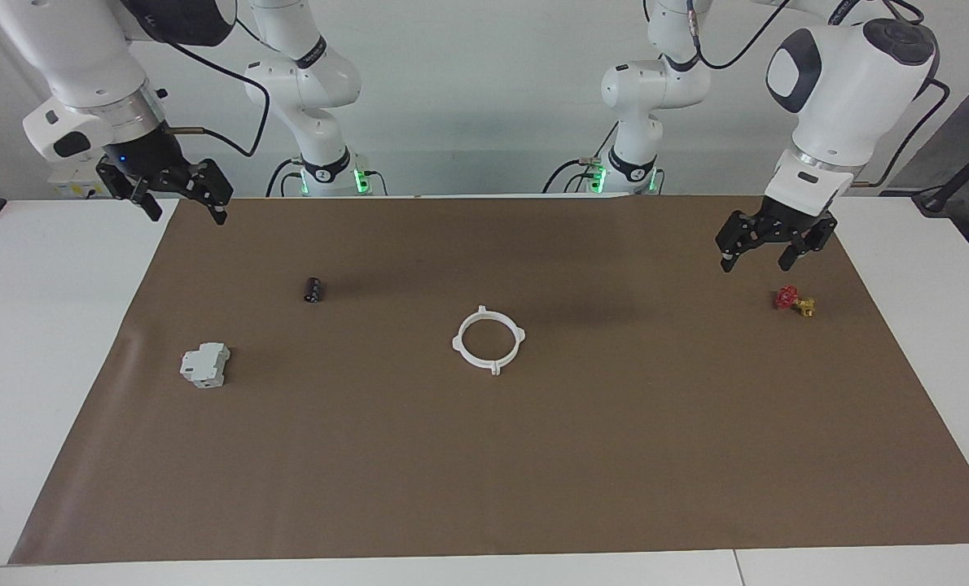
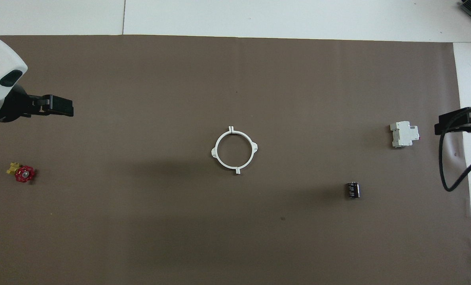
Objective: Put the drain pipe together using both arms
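Lying flat near the middle of the brown mat [image 1: 533, 472], the drain pipe [image 1: 488, 339] forms one closed white ring with small tabs protruding from its rim, and nothing touches it. Both grippers hang in the air well apart from it, each with jaws spread wide and holding nothing. The left gripper [image 1: 760, 251] is over the mat toward the left arm's end of the table [image 1: 37, 342], above bare mat well away from the red-handled valve [image 1: 794, 300], which lies nearer to the robots than the ring. The right gripper [image 1: 181, 206] is over the mat's edge at the right arm's end. A black cylinder [image 1: 313, 290] lies between that end and the ring, nearer to the robots than the ring. A grey-white breaker block [image 1: 205, 365] lies near the mat's edge at the right arm's end. Bare mat surrounds the ring on all sides, with the widest open stretch on the part farther from the robots.
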